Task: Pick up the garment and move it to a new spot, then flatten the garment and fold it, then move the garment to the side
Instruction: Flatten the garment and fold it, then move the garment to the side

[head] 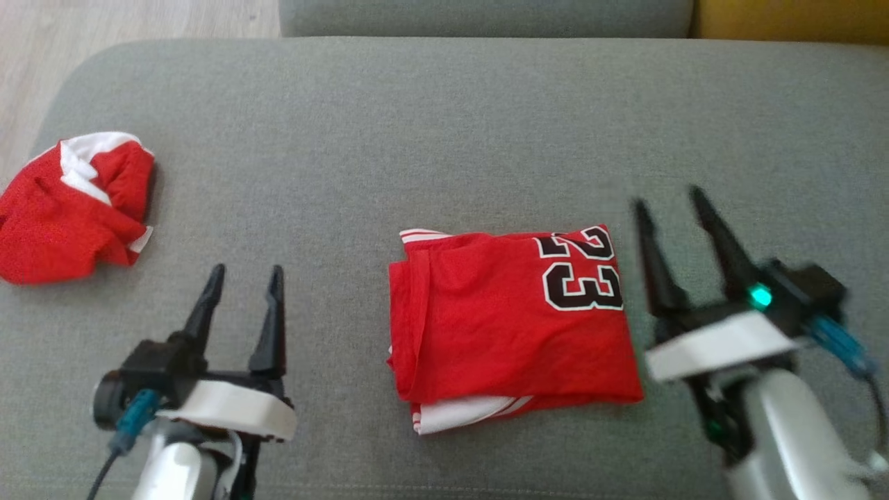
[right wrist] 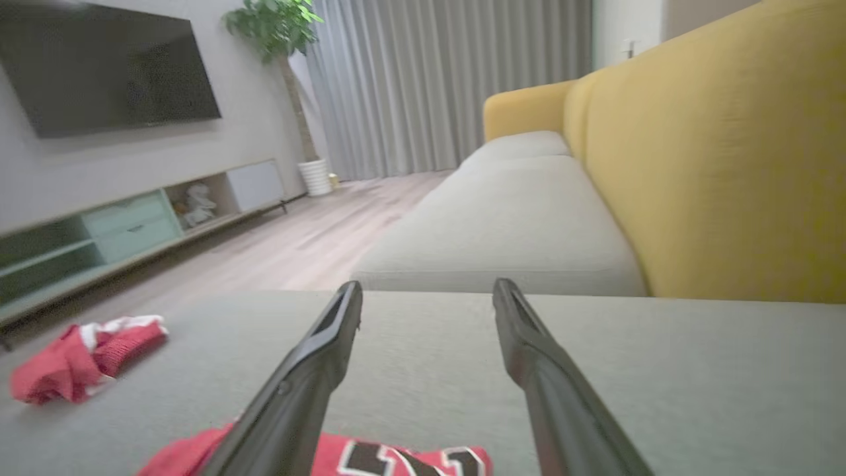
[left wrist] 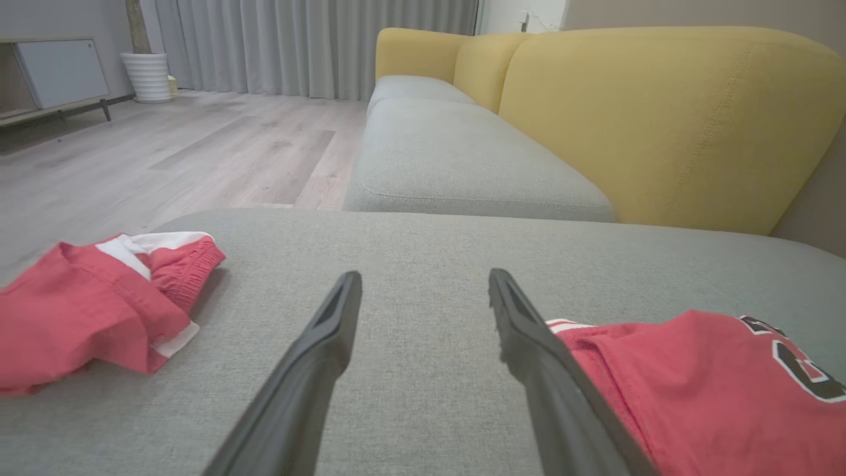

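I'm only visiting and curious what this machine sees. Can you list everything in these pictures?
folded jersey: one, red with a black 23, middle of the cushion
crumpled garment: one, red and white, near the cushion's left edge
cushion: one, grey, under both garments
sofa: one, yellow back with grey seats, beyond the cushion
floor: pale wood, beside the sofa
curtains: grey, far end of the room
television: one, dark, on the wall
plant: one, green, in a white pot by the curtains
low cabinet: one, pale, under the television
left fingers: two, dark, apart, empty, left of the jersey
right fingers: two, dark, apart, empty, right of the jersey
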Available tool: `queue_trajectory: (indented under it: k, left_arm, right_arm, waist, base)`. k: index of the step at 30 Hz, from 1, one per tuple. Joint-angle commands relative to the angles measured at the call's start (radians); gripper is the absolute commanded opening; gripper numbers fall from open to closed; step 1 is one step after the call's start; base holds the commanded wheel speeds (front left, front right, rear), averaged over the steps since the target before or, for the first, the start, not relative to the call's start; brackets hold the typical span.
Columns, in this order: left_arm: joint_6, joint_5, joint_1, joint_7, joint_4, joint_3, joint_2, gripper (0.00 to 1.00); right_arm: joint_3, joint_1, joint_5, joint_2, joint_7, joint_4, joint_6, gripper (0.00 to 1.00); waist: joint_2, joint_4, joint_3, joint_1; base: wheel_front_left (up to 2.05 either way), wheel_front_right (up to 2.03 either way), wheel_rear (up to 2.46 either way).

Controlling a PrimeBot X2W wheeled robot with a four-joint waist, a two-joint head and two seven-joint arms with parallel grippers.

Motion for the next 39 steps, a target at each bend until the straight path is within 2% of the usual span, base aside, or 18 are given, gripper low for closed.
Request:
queue_trajectory:
  k: [1, 8, 14, 23, 39]
  left_arm:
    - [0.010, 0.007, -0.018, -0.012, -0.044, 0.046, 0.026, 1.00]
    - [0.017, -0.001, 0.007, -0.012, -0.053, 0.061, 0.042, 1.00]
    - [0.018, -0.002, 0.059, -0.007, -0.064, 0.058, 0.058, 1.00]
    - [0.018, 0.003, 0.124, 0.028, -0.089, 0.038, 0.084, 1.00]
    - [0.027, 0.013, 0.152, 0.054, -0.111, 0.021, 0.114, 1.00]
  right_arm:
    - [-0.014, 0.018, -0.024, -0.002, 0.020, -0.073, 0.007, 1.00]
    - [-0.101, 0.133, -0.064, 0.001, 0.063, -0.189, 0.007, 1.00]
    - [-0.139, 0.217, -0.055, 0.013, 0.097, -0.232, 0.007, 1.00]
    - [-0.152, 0.320, -0.048, 0.026, 0.129, -0.280, 0.007, 1.00]
    - [-0.164, 0.384, -0.039, 0.032, 0.157, -0.313, 0.007, 1.00]
  waist:
    - [0.0000, -0.003, -0.007, 0.0000]
    - [0.0000, -0.010, -0.028, 0.0000]
    - [0.0000, -0.010, -0.075, 0.0000]
    - [0.0000, -0.011, -0.138, 0.0000]
    - [0.0000, -0.031, -0.158, 0.0000]
  base:
    - [0.00, 0.00, 0.00]
    - [0.00, 0.00, 0.00]
    - [0.00, 0.00, 0.00]
    - [0.00, 0.00, 0.00]
    - [0.00, 0.00, 0.00]
